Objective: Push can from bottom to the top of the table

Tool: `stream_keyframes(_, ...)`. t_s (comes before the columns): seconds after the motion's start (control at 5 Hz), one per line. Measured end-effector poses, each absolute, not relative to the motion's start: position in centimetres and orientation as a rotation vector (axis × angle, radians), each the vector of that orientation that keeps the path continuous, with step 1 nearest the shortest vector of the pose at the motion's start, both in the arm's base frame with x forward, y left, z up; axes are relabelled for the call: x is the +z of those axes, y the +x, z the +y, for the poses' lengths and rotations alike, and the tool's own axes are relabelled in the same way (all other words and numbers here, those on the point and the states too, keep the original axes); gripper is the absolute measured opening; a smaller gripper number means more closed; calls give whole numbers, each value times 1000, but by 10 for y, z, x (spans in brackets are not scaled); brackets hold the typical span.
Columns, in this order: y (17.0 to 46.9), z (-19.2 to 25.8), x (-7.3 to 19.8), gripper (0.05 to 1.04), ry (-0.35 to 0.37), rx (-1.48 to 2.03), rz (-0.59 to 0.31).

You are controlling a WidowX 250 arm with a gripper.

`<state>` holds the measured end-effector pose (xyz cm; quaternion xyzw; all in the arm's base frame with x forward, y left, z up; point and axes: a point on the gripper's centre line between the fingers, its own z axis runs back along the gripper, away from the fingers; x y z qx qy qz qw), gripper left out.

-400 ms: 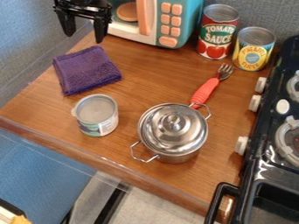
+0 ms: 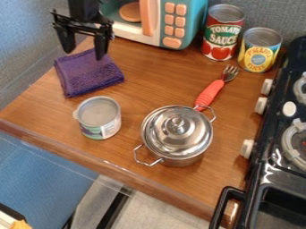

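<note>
Lettering in large white print crosses the green band of the red can [image 2: 222, 33], with tomatoes pictured underneath. Beside it, the yellow can [image 2: 260, 49] has dark print around a blue round patch. Both are upright at the back of the wooden table [image 2: 143, 80], to the right of the toy microwave [image 2: 197, 20]. On the small can [image 2: 99, 117], the label is green, white and purple, and its print is too small to make out. This can is upright near the table's front edge, between the purple cloth [image 2: 90, 78] and the lidded metal pot [image 2: 178, 134].

The black gripper [image 2: 84, 46] is at the upper left, released, its two fingers pointing down and set wide apart with a bare gap between them. One fingertip overlaps the cloth in view; whether they touch, I cannot tell. Behind the pot lies a red-handled fork [image 2: 209, 94], and the black stove [image 2: 269, 172] stands at the right.
</note>
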<state>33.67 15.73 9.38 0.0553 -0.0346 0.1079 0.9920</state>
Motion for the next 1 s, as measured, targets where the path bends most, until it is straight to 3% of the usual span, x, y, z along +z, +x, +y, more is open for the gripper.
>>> stream_keyframes(0.2,316,150,128,1000,145,209,-141)
stream_keyframes(0.4,290,144,143,1000,179,176,-178)
stream_keyframes(0.6,243,148,140,1000,175,187,-173)
stream_keyframes(1.0,188,140,87,1000,163,110,-109)
